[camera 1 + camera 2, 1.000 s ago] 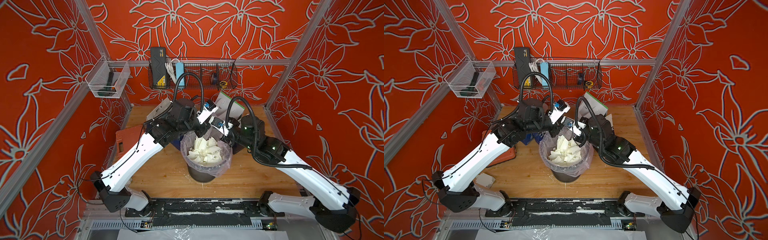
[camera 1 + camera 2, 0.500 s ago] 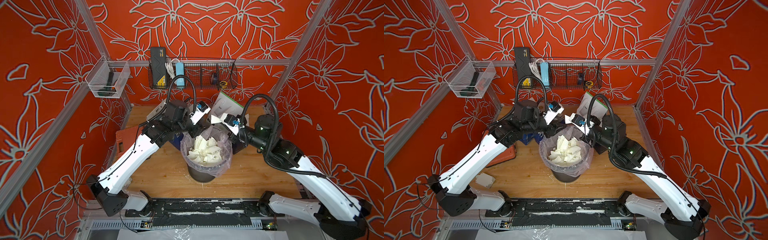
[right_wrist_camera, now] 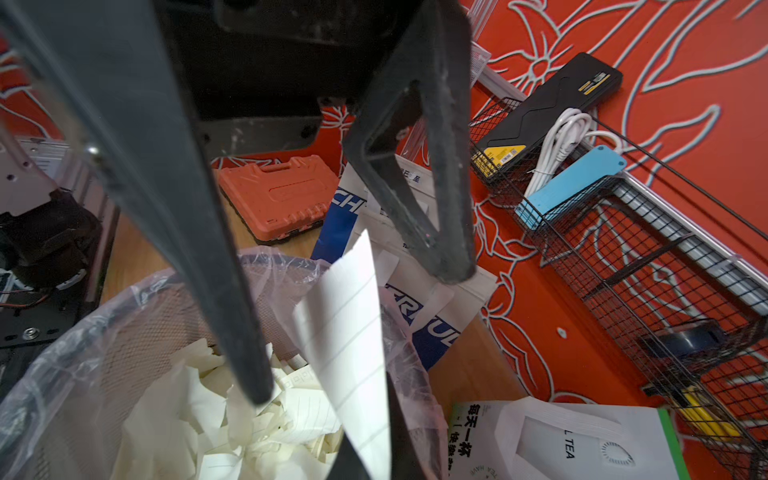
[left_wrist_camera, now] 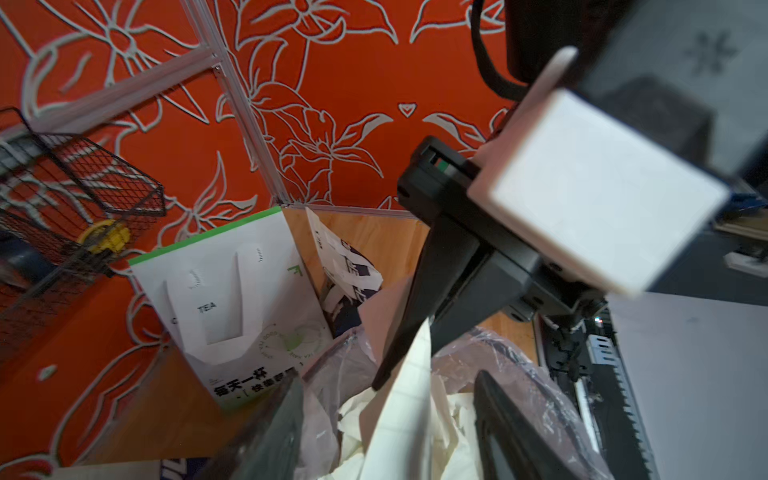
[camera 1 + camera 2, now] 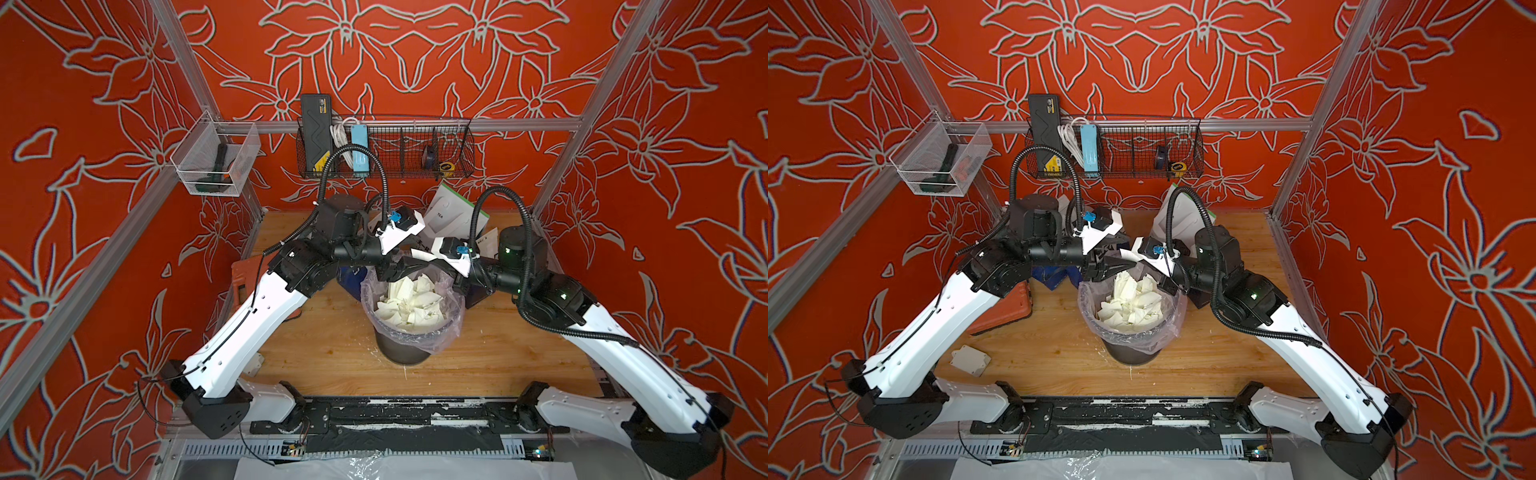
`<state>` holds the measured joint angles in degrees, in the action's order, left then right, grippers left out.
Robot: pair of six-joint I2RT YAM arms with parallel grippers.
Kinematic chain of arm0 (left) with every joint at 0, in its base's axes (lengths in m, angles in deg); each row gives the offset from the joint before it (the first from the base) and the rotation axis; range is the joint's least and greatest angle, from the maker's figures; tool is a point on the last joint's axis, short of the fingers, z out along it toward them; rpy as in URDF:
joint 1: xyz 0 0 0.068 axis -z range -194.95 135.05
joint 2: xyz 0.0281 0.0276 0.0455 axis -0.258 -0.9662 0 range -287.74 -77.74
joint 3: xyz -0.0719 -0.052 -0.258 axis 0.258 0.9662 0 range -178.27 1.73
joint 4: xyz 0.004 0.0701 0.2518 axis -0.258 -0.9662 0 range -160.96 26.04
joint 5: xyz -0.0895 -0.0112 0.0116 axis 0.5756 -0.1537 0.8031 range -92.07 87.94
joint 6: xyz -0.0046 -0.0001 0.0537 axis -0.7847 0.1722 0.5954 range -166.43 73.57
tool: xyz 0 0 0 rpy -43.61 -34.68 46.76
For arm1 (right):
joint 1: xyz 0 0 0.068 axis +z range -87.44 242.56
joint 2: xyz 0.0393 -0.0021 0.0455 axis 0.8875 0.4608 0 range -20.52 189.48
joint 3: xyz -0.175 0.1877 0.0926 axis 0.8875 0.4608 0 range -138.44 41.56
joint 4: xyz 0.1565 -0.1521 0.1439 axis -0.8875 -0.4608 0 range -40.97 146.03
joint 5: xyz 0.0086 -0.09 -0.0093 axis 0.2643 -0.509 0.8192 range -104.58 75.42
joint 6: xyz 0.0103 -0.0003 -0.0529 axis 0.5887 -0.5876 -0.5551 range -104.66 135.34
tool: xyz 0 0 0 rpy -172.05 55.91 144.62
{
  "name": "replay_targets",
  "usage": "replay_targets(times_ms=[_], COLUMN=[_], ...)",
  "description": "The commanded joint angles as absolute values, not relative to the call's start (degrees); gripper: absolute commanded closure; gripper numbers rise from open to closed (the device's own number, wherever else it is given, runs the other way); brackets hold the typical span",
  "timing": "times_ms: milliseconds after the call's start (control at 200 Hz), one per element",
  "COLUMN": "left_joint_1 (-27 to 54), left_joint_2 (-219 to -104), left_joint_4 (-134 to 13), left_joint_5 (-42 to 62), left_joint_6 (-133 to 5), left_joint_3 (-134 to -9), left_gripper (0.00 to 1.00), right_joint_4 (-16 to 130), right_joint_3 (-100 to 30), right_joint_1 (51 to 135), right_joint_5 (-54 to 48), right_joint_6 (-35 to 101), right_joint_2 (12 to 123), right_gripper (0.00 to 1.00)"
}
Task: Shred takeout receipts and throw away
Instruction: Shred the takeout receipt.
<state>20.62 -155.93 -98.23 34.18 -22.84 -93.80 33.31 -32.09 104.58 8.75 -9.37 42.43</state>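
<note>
The white-and-green paper bag (image 4: pixel 232 299) says "TEA". The blue-and-white bag (image 3: pixel 434 336) has big letters, partly hidden. The right gripper (image 4: pixel 388 370) pinches a thin, lined receipt strip (image 3: pixel 345 332) over the black bin (image 5: pixel 405 353). Its crinkly clear liner (image 5: pixel 451 328) holds torn white scraps (image 5: pixel 411 305). The left gripper (image 4: pixel 386 419) has its fingers spread on either side of the strip.

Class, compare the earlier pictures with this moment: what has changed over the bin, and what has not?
The left claw and right claw are still close together over the bin. The left opened, letting go; the right stays shut on a receipt strip. Bin, scraps and paper bags unchanged.
</note>
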Motion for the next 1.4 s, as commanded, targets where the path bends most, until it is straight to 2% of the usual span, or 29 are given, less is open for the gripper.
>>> replay_targets(times_ms=[0,65,105,455,656,761,1001,1131,1396], left_joint_1=[20.34,20.35,20.30,20.30,20.29,20.36,20.30,20.39,24.08], left_joint_2=[-157.78,-157.59,-157.57,-157.52,-158.02,-158.53,-158.55,-157.54,-156.90], left_joint_4=[-99.77,-98.88,-98.73,-102.03,-101.85,-102.16,-102.36,-99.92,-99.93], left_joint_5=[39.77,39.55,40.25,41.24,39.60,39.52,31.78,22.14,13.96], left_joint_6=[-21.68,-21.89,-22.08,-20.85,-20.89,-20.87,-21.46,-23.44,-22.03], left_joint_3=[-95.48,-95.08,-94.95,-93.68,-94.13,-94.54,-93.58,-93.34,-91.08], left_gripper=[0.50,0.61,0.64,0.69,0.86,1.00,1.00,1.00,1.00], right_joint_4=[32.37,32.46,32.66,33.59,33.75,33.58,33.78,36.24,40.63], right_joint_3=[-33.66,-33.91,-33.88,-34.42,-34.62,-34.56,-34.21,-33.07,-31.97], right_joint_1=[104.39,104.39,104.31,104.22,104.20,104.22,104.20,104.21,104.22], right_joint_5=[11.44,11.15,10.55,7.16,8.21,7.85,5.82,3.50,-0.10], right_joint_6=[-9.64,-9.65,-9.47,-8.59,-7.84,-7.94,-8.05,-7.07,-5.85], right_joint_2=[42.80,43.09,43.14,44.04,44.32,44.44,43.74,43.12,42.14], right_gripper=[1.00,1.00,1.00,1.00,1.00,1.00,1.00,1.00,1.00])
